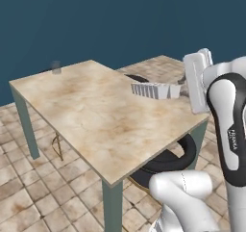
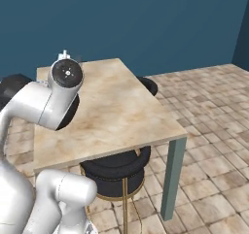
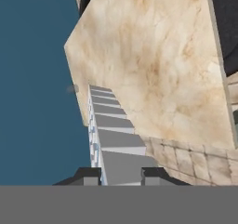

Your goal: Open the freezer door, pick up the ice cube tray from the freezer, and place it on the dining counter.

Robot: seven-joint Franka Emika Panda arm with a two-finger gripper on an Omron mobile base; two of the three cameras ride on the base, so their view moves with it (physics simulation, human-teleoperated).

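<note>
Two cameras sit behind the arm, left and right, both looking down at the same table (image 1: 91,115). The hand camera looks along the tool (image 3: 121,174), close up.

Table (image 1: 91,115) across the middle of the left base view, tray (image 1: 154,90) above its right edge in the gripper (image 1: 178,89), stool (image 1: 168,160) beneath the table at lower right, small cup (image 1: 56,68) at its upper left corner.

beige marbled counter (image 1: 91,115) on grey-green legs; white ice cube tray (image 1: 154,90) with pale blue cells; dark blue wall (image 1: 120,19); tan tiled floor (image 2: 209,111); black stool (image 2: 116,172).
</note>
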